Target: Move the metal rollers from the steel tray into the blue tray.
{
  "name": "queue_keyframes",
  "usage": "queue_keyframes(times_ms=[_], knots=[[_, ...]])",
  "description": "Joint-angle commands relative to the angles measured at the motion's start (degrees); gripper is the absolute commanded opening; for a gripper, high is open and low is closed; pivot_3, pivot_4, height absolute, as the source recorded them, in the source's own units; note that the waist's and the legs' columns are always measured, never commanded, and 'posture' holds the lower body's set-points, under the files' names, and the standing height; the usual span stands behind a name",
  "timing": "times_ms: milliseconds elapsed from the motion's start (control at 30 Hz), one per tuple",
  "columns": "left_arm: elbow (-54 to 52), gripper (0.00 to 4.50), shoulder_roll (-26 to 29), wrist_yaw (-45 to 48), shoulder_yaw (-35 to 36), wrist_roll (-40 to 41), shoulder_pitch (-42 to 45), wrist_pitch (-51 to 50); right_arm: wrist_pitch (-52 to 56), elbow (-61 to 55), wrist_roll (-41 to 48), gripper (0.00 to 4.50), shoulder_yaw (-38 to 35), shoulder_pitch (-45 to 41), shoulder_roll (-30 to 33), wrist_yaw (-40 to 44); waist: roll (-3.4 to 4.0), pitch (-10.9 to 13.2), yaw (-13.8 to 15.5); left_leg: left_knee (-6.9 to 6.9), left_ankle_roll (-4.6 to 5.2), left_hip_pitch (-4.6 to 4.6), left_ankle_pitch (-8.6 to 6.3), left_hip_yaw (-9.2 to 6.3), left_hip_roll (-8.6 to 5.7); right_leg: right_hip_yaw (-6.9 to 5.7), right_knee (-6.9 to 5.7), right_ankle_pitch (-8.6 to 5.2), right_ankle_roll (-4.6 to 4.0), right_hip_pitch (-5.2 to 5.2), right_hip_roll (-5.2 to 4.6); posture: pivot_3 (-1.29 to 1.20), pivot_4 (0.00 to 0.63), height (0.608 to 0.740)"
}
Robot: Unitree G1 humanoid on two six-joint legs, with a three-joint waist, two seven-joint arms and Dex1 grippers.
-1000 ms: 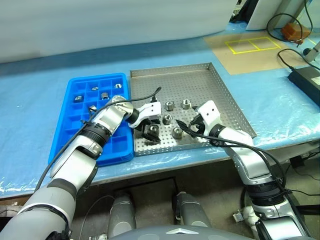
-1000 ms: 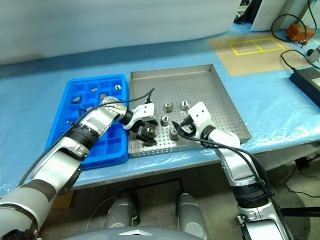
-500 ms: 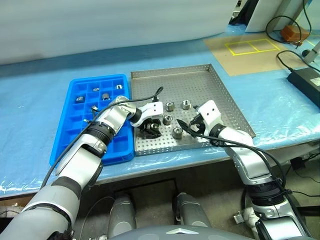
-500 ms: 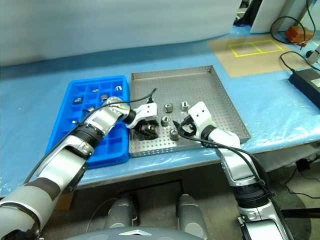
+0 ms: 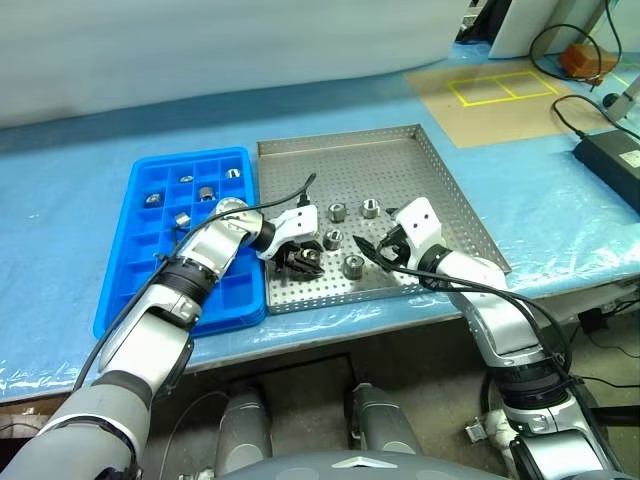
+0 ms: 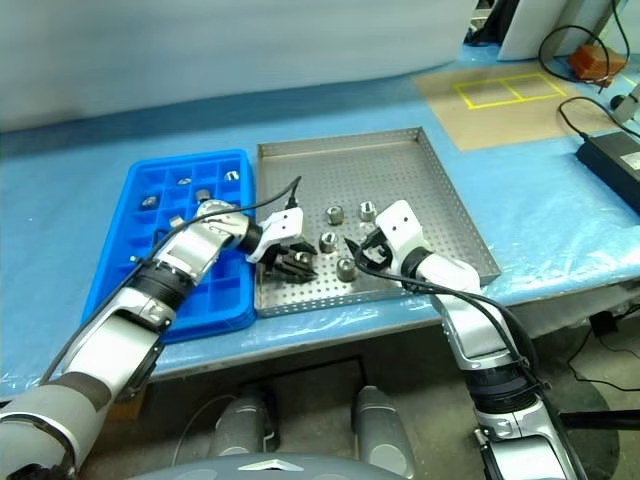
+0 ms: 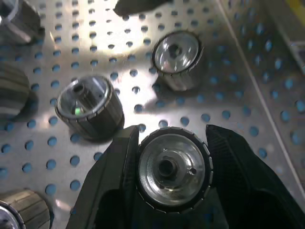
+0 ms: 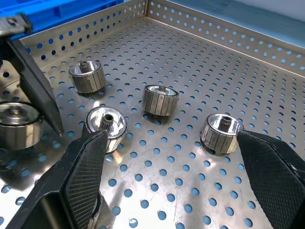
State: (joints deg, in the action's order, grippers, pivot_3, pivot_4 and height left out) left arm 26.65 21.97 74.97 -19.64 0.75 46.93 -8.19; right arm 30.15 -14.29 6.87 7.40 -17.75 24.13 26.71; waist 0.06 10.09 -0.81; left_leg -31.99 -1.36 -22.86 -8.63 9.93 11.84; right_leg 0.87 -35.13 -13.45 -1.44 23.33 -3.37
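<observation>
Down near the front rim of the perforated steel tray, the left gripper pinches a ribbed metal roller with a dark centre hole between its black fingers. Five loose rollers sit beside it. The right gripper hovers with jaws wide. Alongside, the blue tray of square cells holds a few rollers, its front rows free.
</observation>
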Motion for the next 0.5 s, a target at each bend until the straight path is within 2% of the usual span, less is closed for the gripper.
queue_keyframes(times_ms=[33, 267, 367, 500], knots=[[-9.6, 1.88, 4.2, 1.4, 6.8, 6.4, -2.3, -0.8, -0.7, -1.9, 2.0, 4.50, -2.1, -1.3, 0.5, 2.1, 0.00, 0.0, -0.1, 0.00, 0.01, -0.02, -0.01, 0.01, 0.00, 0.00, 0.02, 0.00, 0.00, 0.04, 0.00, -0.34, 0.150, 0.740], [-17.1, 1.88, 12.3, -3.4, 15.0, 9.9, -8.5, -4.7, 4.4, -2.6, 12.6, 4.50, -2.8, -7.0, 0.9, 12.9, 0.05, 0.0, 0.1, 0.07, 0.01, 0.04, -0.03, 0.05, 0.01, -0.01, 0.05, 0.00, 0.00, 0.03, -0.01, -0.24, 0.150, 0.740], [-18.3, 1.88, 14.1, -6.4, 17.3, 10.4, -10.5, -6.6, 4.5, -0.4, 13.5, 4.50, -1.2, -10.2, 0.6, 15.8, 0.06, 0.0, 0.3, 0.07, -0.06, 0.08, 0.02, 0.05, 0.03, -0.04, -0.04, 0.00, -0.01, 0.03, -0.01, -0.21, 0.150, 0.740], [-20.7, 1.88, 17.1, -12.7, 22.1, 9.6, -16.7, -7.4, 0.6, 6.8, 11.3, 4.50, 4.2, -16.7, -2.8, 19.4, 0.05, 0.1, 0.6, 0.07, -0.12, 0.11, 0.05, 0.04, 0.03, -0.04, -0.10, -0.01, -0.01, 0.03, -0.01, -0.10, 0.150, 0.740]])
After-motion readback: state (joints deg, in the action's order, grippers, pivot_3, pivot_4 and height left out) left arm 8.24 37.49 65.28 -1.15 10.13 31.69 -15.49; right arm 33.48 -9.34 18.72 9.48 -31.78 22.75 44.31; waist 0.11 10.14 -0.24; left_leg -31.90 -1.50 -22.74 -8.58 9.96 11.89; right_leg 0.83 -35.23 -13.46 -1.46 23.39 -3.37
